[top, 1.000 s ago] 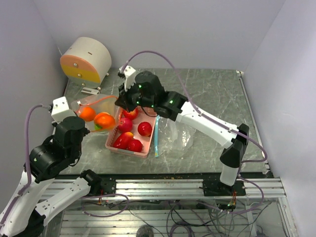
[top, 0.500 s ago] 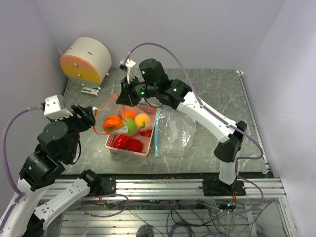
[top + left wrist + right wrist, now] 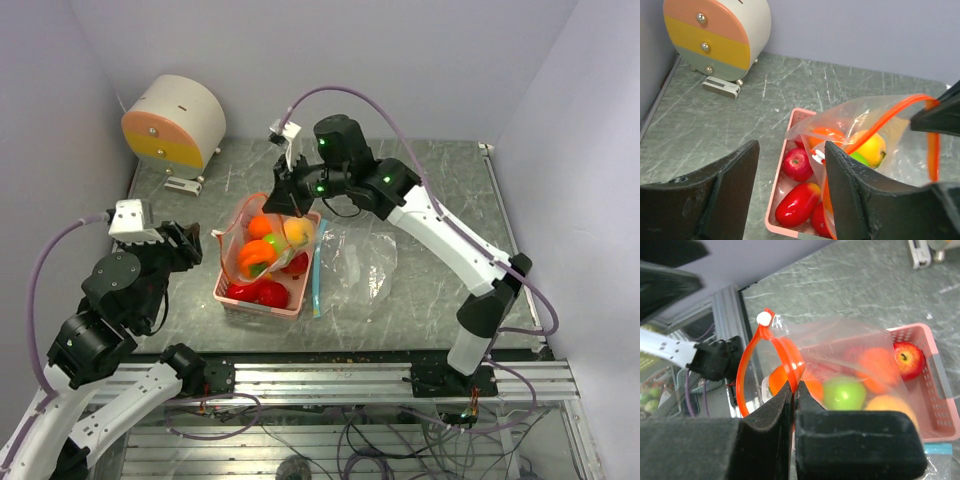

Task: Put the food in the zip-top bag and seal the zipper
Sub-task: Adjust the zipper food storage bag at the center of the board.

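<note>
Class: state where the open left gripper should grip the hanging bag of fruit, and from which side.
Probably the free loop of the orange zipper strip, from the left: the right gripper pinches its other end; the bag below bulges with fruit.

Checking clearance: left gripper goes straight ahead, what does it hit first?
Probably the near orange rim of the hanging bag, at its white slider; the pink basket is well below the open left gripper. The rest of the bag hangs just right of that line. Depth unclear.

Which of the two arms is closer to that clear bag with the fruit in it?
Right. The right gripper is shut on the bag's orange rim, over the pink basket. The left gripper stands open to the bag's left, apart from it.
</note>
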`<state>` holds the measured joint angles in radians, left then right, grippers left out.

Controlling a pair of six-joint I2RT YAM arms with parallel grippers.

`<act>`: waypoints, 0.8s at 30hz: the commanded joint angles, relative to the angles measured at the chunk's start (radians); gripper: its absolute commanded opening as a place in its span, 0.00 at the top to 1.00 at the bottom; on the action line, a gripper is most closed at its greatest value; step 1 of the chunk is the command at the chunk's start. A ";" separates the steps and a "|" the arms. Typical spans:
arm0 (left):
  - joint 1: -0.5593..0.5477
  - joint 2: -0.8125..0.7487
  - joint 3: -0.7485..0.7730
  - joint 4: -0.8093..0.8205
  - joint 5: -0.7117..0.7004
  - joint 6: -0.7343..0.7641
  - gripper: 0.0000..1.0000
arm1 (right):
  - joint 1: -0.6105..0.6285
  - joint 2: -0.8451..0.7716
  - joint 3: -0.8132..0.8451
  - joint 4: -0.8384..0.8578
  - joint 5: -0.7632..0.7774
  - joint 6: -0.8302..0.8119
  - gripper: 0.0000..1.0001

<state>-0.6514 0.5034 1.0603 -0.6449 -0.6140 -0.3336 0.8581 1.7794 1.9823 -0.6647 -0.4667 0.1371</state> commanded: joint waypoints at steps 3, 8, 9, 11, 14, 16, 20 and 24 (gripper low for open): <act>0.004 -0.008 -0.040 0.059 0.074 0.103 0.50 | -0.014 -0.110 -0.012 -0.002 -0.192 -0.148 1.00; 0.004 -0.123 -0.113 0.175 0.341 0.296 0.47 | -0.036 -0.174 -0.006 -0.026 -0.236 -0.233 1.00; 0.004 -0.154 -0.129 0.192 0.376 0.333 0.46 | -0.038 -0.185 -0.005 -0.028 -0.240 -0.246 1.00; 0.005 -0.216 -0.167 0.239 0.455 0.417 0.43 | -0.044 -0.207 0.000 -0.034 -0.244 -0.265 1.00; 0.004 -0.304 -0.232 0.307 0.587 0.500 0.39 | -0.049 -0.216 0.012 -0.042 -0.257 -0.274 1.00; 0.004 -0.335 -0.267 0.356 0.654 0.518 0.36 | -0.050 -0.213 0.021 -0.044 -0.266 -0.268 1.00; 0.004 -0.301 -0.278 0.409 0.748 0.532 0.28 | -0.049 -0.188 0.047 -0.045 -0.270 -0.238 1.00; 0.005 -0.181 -0.250 0.420 0.823 0.553 0.02 | -0.048 -0.167 0.070 -0.037 -0.260 -0.199 1.00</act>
<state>-0.6514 0.2234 0.7921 -0.2962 0.0658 0.1661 0.8154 1.5955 2.0075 -0.7174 -0.7162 -0.0986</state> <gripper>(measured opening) 0.906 0.006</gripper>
